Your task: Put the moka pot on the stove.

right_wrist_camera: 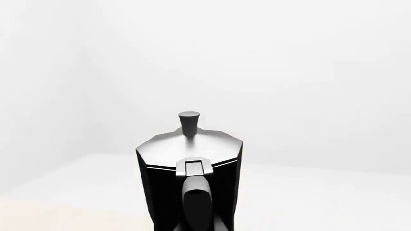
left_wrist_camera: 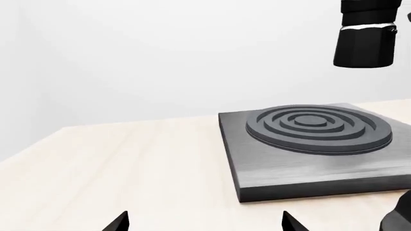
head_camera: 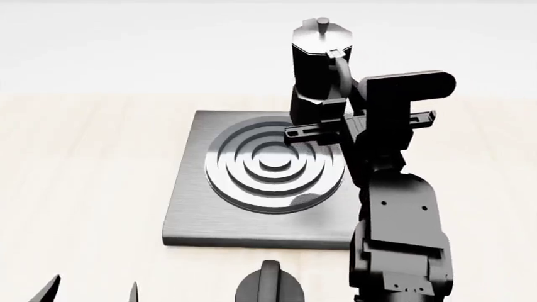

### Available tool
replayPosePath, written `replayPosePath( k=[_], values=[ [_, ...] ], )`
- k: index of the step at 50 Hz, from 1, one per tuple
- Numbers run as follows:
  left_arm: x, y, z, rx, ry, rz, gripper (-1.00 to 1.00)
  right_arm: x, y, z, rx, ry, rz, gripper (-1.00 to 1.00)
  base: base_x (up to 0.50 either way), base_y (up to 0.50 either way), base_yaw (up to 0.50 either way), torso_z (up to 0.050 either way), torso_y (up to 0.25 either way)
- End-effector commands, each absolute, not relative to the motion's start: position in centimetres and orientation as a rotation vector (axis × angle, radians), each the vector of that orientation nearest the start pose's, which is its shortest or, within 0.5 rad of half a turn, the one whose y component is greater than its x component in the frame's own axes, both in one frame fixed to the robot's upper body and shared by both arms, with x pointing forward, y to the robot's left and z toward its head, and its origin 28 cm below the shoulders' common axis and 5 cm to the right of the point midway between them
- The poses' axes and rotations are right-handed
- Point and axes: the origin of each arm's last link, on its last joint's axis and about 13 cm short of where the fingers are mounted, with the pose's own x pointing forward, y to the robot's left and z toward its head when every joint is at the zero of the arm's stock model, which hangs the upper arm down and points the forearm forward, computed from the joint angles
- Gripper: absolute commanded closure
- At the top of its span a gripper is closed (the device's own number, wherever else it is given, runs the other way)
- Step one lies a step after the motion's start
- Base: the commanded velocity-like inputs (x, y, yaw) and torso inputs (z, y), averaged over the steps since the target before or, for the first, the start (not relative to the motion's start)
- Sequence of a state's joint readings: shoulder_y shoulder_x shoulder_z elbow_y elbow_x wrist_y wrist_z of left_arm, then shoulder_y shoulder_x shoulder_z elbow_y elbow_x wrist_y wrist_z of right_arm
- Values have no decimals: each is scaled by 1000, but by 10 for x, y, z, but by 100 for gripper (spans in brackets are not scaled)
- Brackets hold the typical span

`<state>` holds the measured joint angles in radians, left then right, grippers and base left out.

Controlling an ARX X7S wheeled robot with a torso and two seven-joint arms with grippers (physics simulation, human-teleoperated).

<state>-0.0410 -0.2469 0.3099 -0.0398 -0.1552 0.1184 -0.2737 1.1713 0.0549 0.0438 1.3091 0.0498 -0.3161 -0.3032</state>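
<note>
The pot [head_camera: 317, 69] is a small black faceted vessel with a narrow waist, a flat silver lid [right_wrist_camera: 189, 147] of angled panels topped by a small flared knob [right_wrist_camera: 188, 121], and a curved black handle [right_wrist_camera: 197, 202] hinged at the lid's edge. It hangs upright in the air, clear of the table, above the far right part of the stove [head_camera: 195, 207], with its handle turned toward the robot. The right gripper [head_camera: 336, 123] holds it low on the handle side, its black fingers pinching the pot; the exact contact is hidden behind the pot's body and the arm. The left wrist view shows the pot's lower half floating well above the slab with open air between them. The stove is a flat square slab of dark grey brushed metal with a thick edge, bearing raised concentric burner rings [head_camera: 273, 163] that form a round stepped disc at its middle. It lies flat on a pale wood-grain tabletop [head_camera: 84, 176], about midway across it. At the near edge, just in front of the stove, sits a round black dial [head_camera: 270, 286]. The left gripper [left_wrist_camera: 204, 222] hovers low near the tabletop's near left part, its two pointed black fingertips [left_wrist_camera: 119, 222] spread wide apart with nothing between them.
</note>
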Motion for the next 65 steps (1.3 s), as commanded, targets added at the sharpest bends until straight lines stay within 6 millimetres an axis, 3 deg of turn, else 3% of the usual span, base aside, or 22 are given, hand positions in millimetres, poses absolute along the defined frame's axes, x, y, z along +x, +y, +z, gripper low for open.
replayPosePath(
  k=[1, 26, 65],
  values=[
    [212, 206, 13, 63, -93, -29, -100, 423, -112, 152, 71, -213, 244, 100, 0, 0, 0, 0, 0],
    [212, 206, 13, 58, -96, -26, -100, 422, -98, 146, 88, -188, 283, 100, 0, 0, 0, 0, 1],
    [212, 206, 13, 59, -97, -29, -100, 414, -99, 122, 121, -114, 257, 100, 0, 0, 0, 0, 1]
  ],
)
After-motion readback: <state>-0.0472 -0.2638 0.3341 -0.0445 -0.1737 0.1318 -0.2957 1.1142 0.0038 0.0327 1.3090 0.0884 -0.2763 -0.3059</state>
